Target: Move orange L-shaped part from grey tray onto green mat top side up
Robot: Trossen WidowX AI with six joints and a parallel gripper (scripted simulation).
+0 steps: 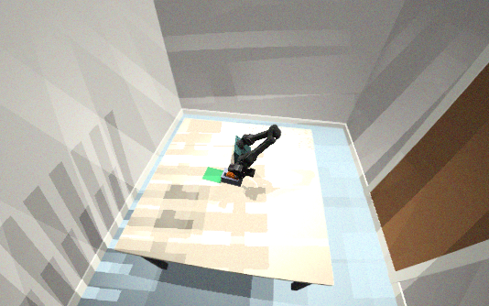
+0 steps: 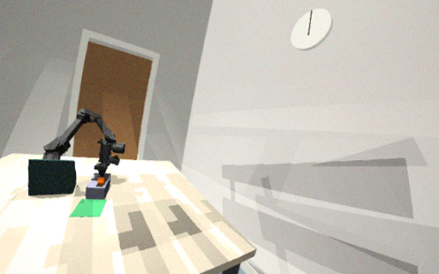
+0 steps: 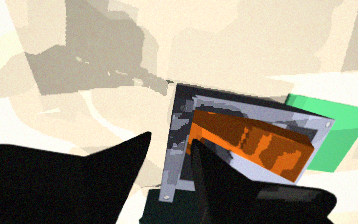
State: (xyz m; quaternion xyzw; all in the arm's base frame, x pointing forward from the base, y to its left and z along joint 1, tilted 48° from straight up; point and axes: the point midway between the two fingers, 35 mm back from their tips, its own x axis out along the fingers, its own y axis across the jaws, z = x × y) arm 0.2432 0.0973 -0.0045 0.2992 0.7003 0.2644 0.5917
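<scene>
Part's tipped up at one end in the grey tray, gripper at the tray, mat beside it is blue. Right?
Not quite: the mat is green, as the wrist view shows. The rest holds: the orange part sits tilted with one end raised out of the grey tray, and the gripper is at the tray.

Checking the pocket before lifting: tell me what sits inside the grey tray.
The orange L-shaped part sits in the grey tray, one end tipped up. The black claw finger covers its near end.

The orange L-shaped part (image 3: pixel 250 142) is tipped in the grey tray (image 3: pixel 176 145), far end sticking up out of the pocket, near end still down inside. The green mat (image 3: pixel 327 132), flat, lies right beside the tray.
</scene>
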